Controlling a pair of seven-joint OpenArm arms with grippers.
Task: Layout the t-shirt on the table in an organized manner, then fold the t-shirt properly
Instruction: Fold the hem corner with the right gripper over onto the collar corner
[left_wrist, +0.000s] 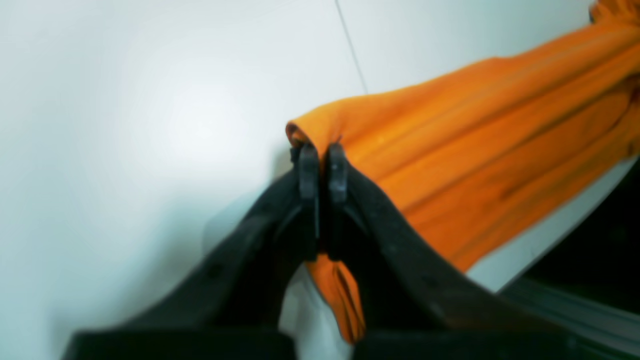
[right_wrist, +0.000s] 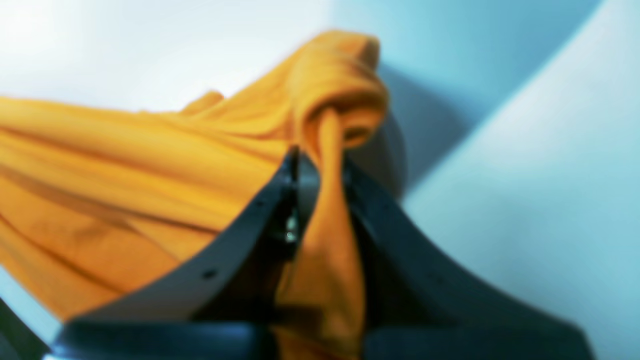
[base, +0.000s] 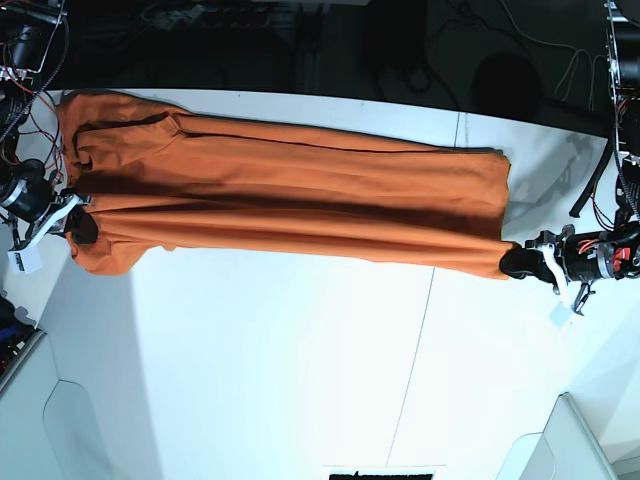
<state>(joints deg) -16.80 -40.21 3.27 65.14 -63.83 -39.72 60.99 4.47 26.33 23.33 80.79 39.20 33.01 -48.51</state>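
Observation:
The orange t-shirt (base: 290, 195) is stretched long across the far half of the white table (base: 300, 360), folded lengthwise with deep creases. My left gripper (base: 512, 262) is at the shirt's right end, shut on a corner of the cloth. The left wrist view shows its black jaws (left_wrist: 323, 165) pinched together on an orange fold of the t-shirt (left_wrist: 475, 165). My right gripper (base: 78, 228) is at the shirt's left end. In the right wrist view its jaws (right_wrist: 320, 170) are clamped on a bunched twist of the t-shirt (right_wrist: 125, 170).
A thin dark seam (base: 418, 350) runs down the table right of centre. Dark clutter and cables (base: 480, 40) lie beyond the far edge. Pale bin-like corners (base: 45, 420) (base: 560, 445) stand at the near left and near right.

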